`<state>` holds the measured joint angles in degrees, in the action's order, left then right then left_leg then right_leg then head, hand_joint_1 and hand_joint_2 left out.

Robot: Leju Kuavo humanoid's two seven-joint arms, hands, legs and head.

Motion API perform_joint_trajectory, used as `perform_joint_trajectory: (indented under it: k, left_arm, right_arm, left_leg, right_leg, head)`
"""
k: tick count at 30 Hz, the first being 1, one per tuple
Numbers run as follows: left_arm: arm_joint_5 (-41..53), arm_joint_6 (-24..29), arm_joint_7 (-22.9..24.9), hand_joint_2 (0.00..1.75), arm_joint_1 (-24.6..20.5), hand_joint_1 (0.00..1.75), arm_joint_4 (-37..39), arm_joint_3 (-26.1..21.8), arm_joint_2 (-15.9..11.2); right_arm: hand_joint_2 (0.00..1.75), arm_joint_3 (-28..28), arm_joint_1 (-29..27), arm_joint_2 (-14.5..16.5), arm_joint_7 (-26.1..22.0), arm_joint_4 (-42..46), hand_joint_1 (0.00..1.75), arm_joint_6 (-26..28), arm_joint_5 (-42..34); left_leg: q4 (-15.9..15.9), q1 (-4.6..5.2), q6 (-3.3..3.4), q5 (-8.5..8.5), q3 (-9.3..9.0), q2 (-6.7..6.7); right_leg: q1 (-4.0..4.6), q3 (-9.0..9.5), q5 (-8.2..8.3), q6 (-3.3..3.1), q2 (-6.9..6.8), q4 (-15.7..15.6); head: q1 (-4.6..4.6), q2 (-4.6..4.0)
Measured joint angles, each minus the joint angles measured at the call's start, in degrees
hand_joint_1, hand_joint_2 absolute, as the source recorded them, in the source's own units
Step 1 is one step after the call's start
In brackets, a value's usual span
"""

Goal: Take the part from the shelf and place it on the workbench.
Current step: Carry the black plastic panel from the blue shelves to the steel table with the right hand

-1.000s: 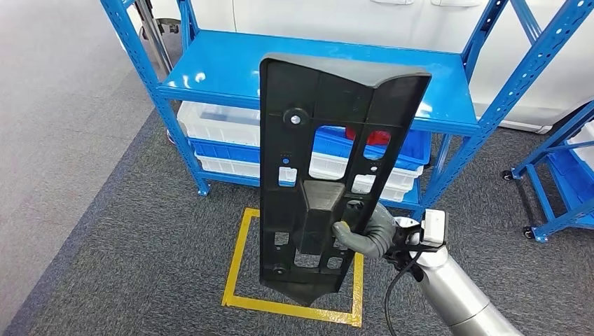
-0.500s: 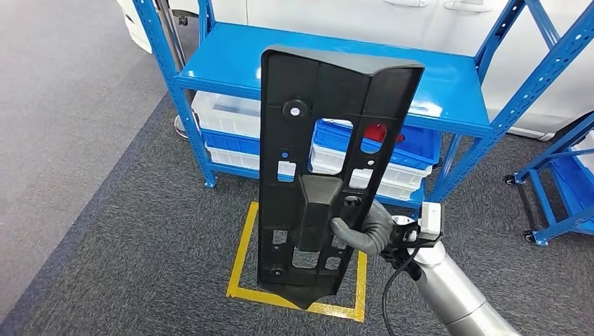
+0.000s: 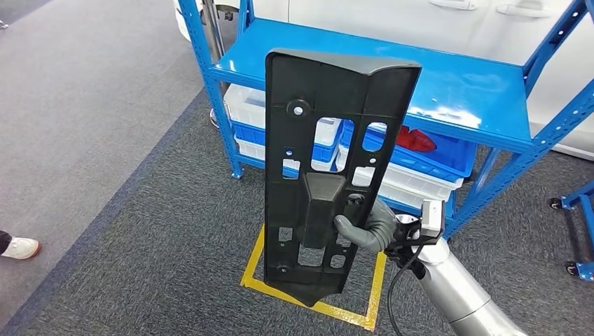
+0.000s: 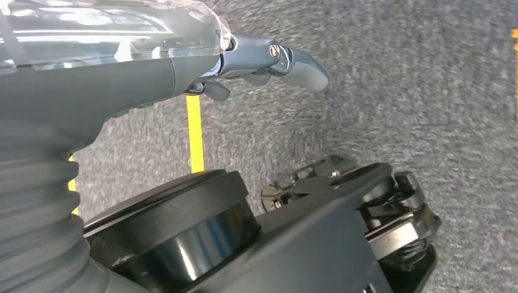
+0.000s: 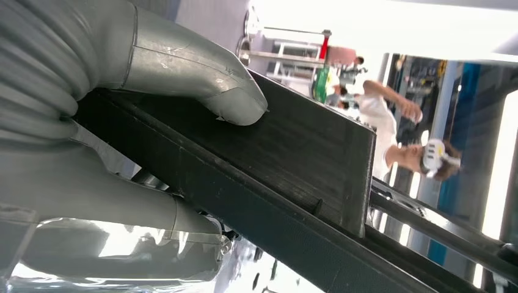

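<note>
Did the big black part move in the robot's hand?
No. The black part sits the same in the right hand; the blue shelf slid rightward because the camera turned.

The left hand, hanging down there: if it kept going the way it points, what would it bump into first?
Probably the grey carpet. The left hand hangs with its fingers pointing at the floor near a yellow tape line; nothing shows in between, though depth is unclear.

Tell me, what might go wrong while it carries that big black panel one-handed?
The tall black plastic panel is held upright by the right hand alone, gripping low on one edge, so it could tip or twist loose. It also hides much of the head view, so the blue metal shelf close behind might be bumped. A person's white shoe at the carpet's edge suggests someone stands nearby.
</note>
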<state>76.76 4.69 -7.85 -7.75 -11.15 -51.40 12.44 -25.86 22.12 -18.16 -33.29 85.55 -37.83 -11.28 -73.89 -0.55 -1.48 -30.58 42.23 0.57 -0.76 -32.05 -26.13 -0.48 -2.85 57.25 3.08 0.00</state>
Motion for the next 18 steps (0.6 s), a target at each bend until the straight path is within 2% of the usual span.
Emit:
perform_joint_trajectory:
  k: [1, 2, 4, 6, 8, 9, 10, 11, 12, 13, 14, 15, 16, 17, 18]
  left_arm:
    - [0.0, 0.0, 0.0, 1.75, 0.04, 0.0, 0.0, -0.01, -0.01]
    - [0.01, 0.0, 0.0, 1.75, 0.04, 0.0, 0.0, -0.01, -0.02]
    - [0.04, -0.04, -0.01, 1.75, -0.02, 0.0, 0.0, -0.01, -0.02]
    - [0.04, -0.07, -0.02, 1.75, 0.13, 0.0, 0.0, -0.01, -0.02]
    - [-0.02, -0.05, -0.04, 1.75, 0.52, 0.0, 0.0, -0.02, -0.02]
    - [-0.1, -0.03, -0.07, 1.75, 0.7, 0.0, 0.0, -0.03, -0.02]
    - [-0.24, -0.01, -0.08, 1.75, 0.8, 0.0, 0.0, -0.04, -0.02]
    - [-0.42, 0.01, -0.09, 1.75, 0.85, 0.0, 0.0, -0.05, -0.01]
    - [-0.65, 0.05, -0.1, 1.75, 0.89, 0.0, 0.0, -0.08, 0.01]
    - [-0.86, 0.1, -0.1, 1.75, 0.99, 0.0, 0.0, -0.1, 0.02]
    - [-1.01, 0.17, -0.13, 1.75, 1.16, 0.0, 0.0, -0.13, 0.02]
    - [-1.12, 0.29, -0.19, 1.75, 1.38, 0.0, 0.0, -0.15, 0.02]
    - [-1.15, 0.42, -0.26, 1.75, 1.61, 0.0, 0.0, -0.17, 0.01]
    - [-1.09, 0.51, -0.35, 1.75, 1.76, 0.0, 0.0, -0.19, 0.01]
    - [-0.93, 0.6, -0.42, 1.75, 1.85, 0.0, 0.0, -0.19, 0.02]
  right_arm:
    - [1.75, 0.0, -0.01, 0.0, 0.02, 0.0, 1.75, 0.0, 0.0]
    - [1.75, 0.0, -0.01, 0.0, 0.03, 0.0, 1.75, 0.02, 0.0]
    - [1.75, 0.01, -0.02, 0.0, 0.04, 0.01, 1.75, 0.11, -0.02]
    - [1.75, 0.07, -0.38, 0.01, 0.03, 0.24, 1.75, 0.36, -0.06]
    - [1.75, 0.2, -1.27, 0.08, -0.06, 0.84, 1.75, 0.67, -0.09]
    - [1.75, 0.29, -1.76, 0.12, -0.14, 1.16, 1.75, 0.78, -0.1]
    - [1.75, 0.4, -2.16, 0.17, -0.27, 1.4, 1.75, 0.82, -0.1]
    - [1.75, 0.56, -2.53, 0.2, -0.4, 1.53, 1.75, 0.8, -0.1]
    - [1.75, 0.69, -2.89, 0.24, -0.53, 1.56, 1.75, 0.74, -0.1]
    - [1.75, 0.79, -3.26, 0.26, -0.65, 1.51, 1.75, 0.61, -0.11]
    - [1.75, 0.85, -3.62, 0.27, -0.69, 1.42, 1.75, 0.42, -0.1]
    - [1.75, 0.85, -3.95, 0.28, -0.73, 1.31, 1.75, 0.2, -0.08]
    - [1.75, 0.85, -4.19, 0.28, -0.78, 1.21, 1.75, 0.0, -0.03]
    - [1.75, 0.86, -4.37, 0.28, -0.87, 1.16, 1.75, -0.05, 0.02]
    - [1.75, 0.91, -4.56, 0.28, -1.01, 1.22, 1.75, 0.0, 0.08]
  left_leg:
    - [2.37, -0.01, 0.03, 1.59, -1.24, -0.23]
    - [6.19, -0.01, 0.13, 3.59, -3.24, -0.68]
    - [13.13, 0.34, 0.73, 5.79, -6.85, -2.15]
    - [15.36, 0.69, 1.54, 5.83, -7.82, -2.57]
    - [15.6, 0.64, 2.26, 6.08, -7.71, -1.58]
    - [15.8, 0.58, 2.58, 6.22, -7.76, -1.14]
    - [16.03, 0.46, 2.89, 6.41, -7.81, -0.71]
    - [16.2, 0.34, 3.12, 6.56, -7.86, -0.28]
    - [16.24, 0.34, 3.26, 6.64, -7.83, 0.21]
    - [16.23, 0.36, 3.35, 6.69, -7.79, 0.75]
    - [16.2, 0.41, 3.38, 6.7, -7.78, 1.35]
    - [16.13, 0.44, 3.39, 6.7, -7.77, 1.99]
    - [16.02, 0.46, 3.38, 6.7, -7.77, 2.67]
    - [15.88, 0.46, 3.36, 6.69, -7.79, 3.37]
    - [15.74, 0.42, 3.29, 6.66, -7.75, 4.05]
  right_leg:
    - [0.02, 0.02, -0.1, 0.04, -0.58, 0.1]
    - [0.02, 0.07, -0.25, 0.15, -1.14, 0.23]
    - [0.23, 0.09, -0.58, 0.54, -2.07, 0.55]
    - [0.51, 0.07, -0.73, 1.05, -2.77, 0.71]
    - [0.51, 0.15, -0.84, 1.62, -3.27, 0.68]
    - [0.35, 0.1, -1.26, 1.91, -2.59, 0.97]
    - [0.15, -0.39, -2.27, 2.16, -1.35, 2.24]
    - [-0.04, -1.48, -3.86, 2.37, 0.16, 4.74]
    - [-0.18, -3.11, -5.78, 2.49, 1.54, 8.39]
    - [-0.22, -5.09, -7.54, 2.56, 2.17, 12.54]
    - [-0.22, -6.74, -8.53, 2.61, 2.35, 15.85]
    - [-0.22, -7.64, -8.46, 2.6, 2.4, 17.41]
    - [-0.22, -7.42, -7.2, 2.51, 2.47, 16.59]
    - [-0.23, -6.11, -5.05, 2.35, 2.73, 13.55]
    - [-0.29, -4.3, -2.91, 2.13, 3.59, 9.38]
  head:
    - [0.0, 0.0]
    - [0.0, 0.0]
    - [0.0, 0.0]
    - [0.0, 0.0]
    - [0.0, 0.0]
    - [0.0, 0.0]
    - [0.0, 0.0]
    - [0.0, 0.0]
    - [0.0, 0.0]
    - [0.0, 0.0]
    - [0.0, 0.0]
    - [0.0, 0.0]
    - [0.0, 0.0]
    - [0.0, 0.0]
    - [0.0, 0.0]
